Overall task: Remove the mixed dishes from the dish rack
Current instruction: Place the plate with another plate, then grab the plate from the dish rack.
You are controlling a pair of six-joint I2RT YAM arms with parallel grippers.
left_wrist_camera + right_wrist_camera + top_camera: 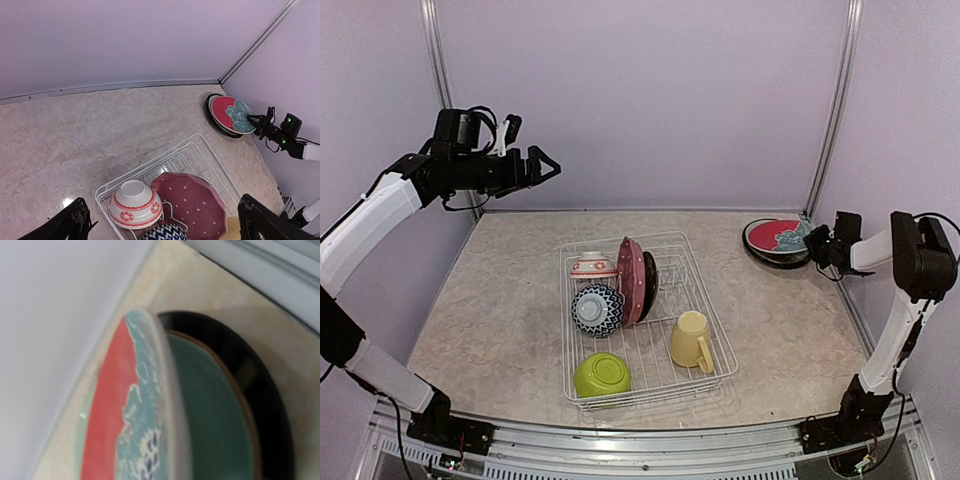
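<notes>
Mug in rack; plate over plates, right.

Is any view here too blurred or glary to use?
Right wrist: soft throughout, the red plate is too close to focus, and its rim is smeared. Left wrist: sharp, with one small glare patch on the table at lower left. Top external: sharp and evenly lit, with only faint shadows.

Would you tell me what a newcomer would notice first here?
The white dish rack at the table's middle draws the eye, a pink dotted plate standing upright in it. At the far right corner the right gripper grips a red plate by its rim, tilted over a dark plate. The left gripper hangs open, high at the far left.
</notes>
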